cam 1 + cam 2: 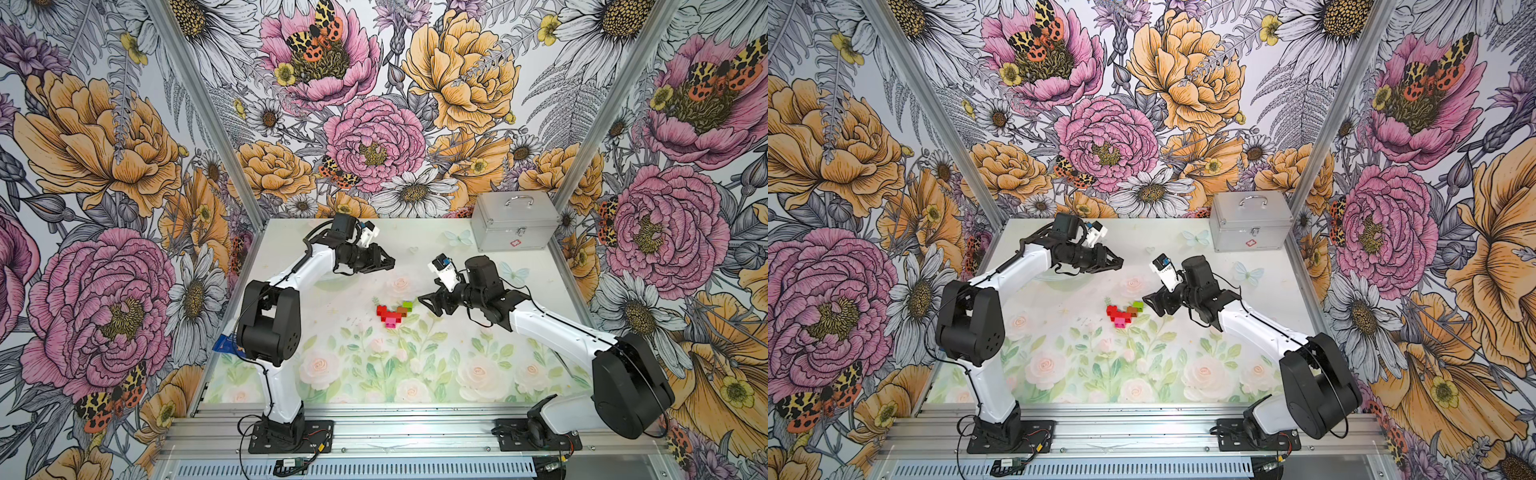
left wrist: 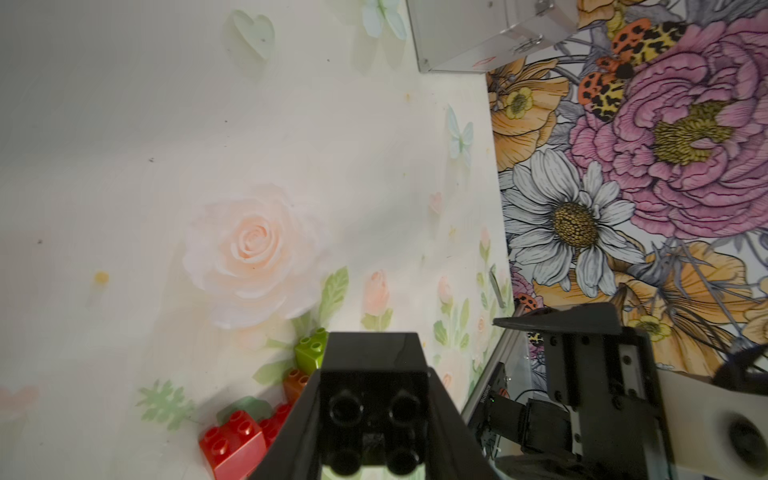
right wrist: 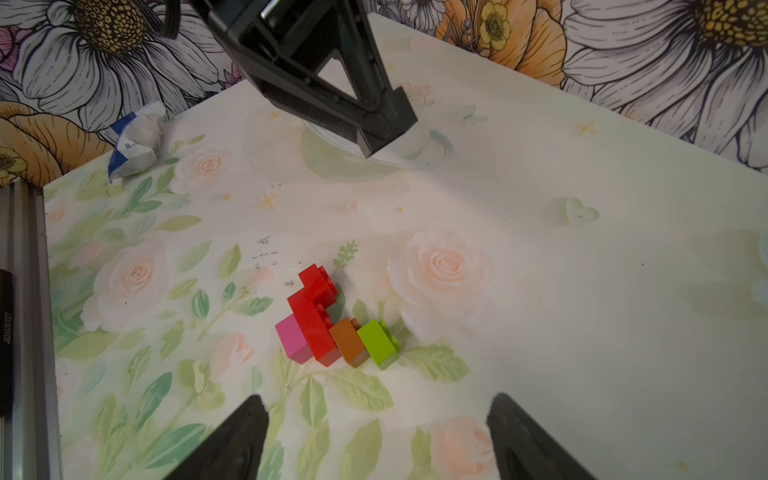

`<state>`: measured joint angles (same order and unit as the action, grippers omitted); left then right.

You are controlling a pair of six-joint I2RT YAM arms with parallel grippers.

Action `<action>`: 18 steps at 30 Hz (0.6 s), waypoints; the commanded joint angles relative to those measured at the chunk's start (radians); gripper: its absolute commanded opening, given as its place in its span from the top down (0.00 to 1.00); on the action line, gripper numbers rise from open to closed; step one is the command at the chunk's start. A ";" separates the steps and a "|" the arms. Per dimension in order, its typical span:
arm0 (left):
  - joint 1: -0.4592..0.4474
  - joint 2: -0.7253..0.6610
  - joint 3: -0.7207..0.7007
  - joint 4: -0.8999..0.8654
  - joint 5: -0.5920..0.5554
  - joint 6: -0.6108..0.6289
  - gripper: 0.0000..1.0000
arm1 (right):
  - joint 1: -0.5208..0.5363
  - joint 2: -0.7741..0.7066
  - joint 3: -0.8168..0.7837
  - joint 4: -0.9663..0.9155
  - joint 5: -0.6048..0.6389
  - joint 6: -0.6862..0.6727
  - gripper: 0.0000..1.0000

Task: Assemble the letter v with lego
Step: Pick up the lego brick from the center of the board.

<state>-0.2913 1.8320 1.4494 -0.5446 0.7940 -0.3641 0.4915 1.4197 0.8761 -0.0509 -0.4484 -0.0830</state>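
Note:
A partly built lego figure [image 1: 392, 314] lies mid-table, in both top views and in the right wrist view [image 3: 332, 328]. It joins a pink brick [image 3: 293, 340], a long red brick [image 3: 311, 328], a square red brick [image 3: 318, 282], an orange-brown brick [image 3: 348, 343] and a lime-green brick [image 3: 376, 340]. My left gripper [image 1: 390, 262] hovers behind the figure, shut on a black brick [image 2: 374, 399] whose studs face the wrist camera. My right gripper [image 1: 426, 305] stands open just right of the lime-green end, touching nothing, its fingertips [image 3: 249, 415] spread wide.
A silver metal case [image 1: 515, 226] stands at the back right corner. A crumpled blue-and-white wrapper [image 3: 135, 143] lies at the table's left edge behind the left arm's elbow. Aluminium rails [image 1: 374, 436] run along the front edge.

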 commanded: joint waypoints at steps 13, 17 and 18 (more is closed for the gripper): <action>-0.045 -0.168 -0.291 0.425 0.250 -0.264 0.77 | 0.001 0.122 0.211 0.028 -0.208 -0.163 0.19; -0.050 -0.159 -0.287 0.432 0.250 -0.269 0.77 | 0.007 0.146 0.245 0.004 -0.233 -0.184 0.20; -0.057 -0.154 -0.288 0.448 0.252 -0.286 0.77 | 0.011 0.155 0.260 -0.020 -0.227 -0.197 0.20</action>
<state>-0.3340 1.6955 1.1637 -0.1558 1.0138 -0.6235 0.4927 1.5517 1.0855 -0.0322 -0.6453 -0.2424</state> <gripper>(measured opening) 0.347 0.804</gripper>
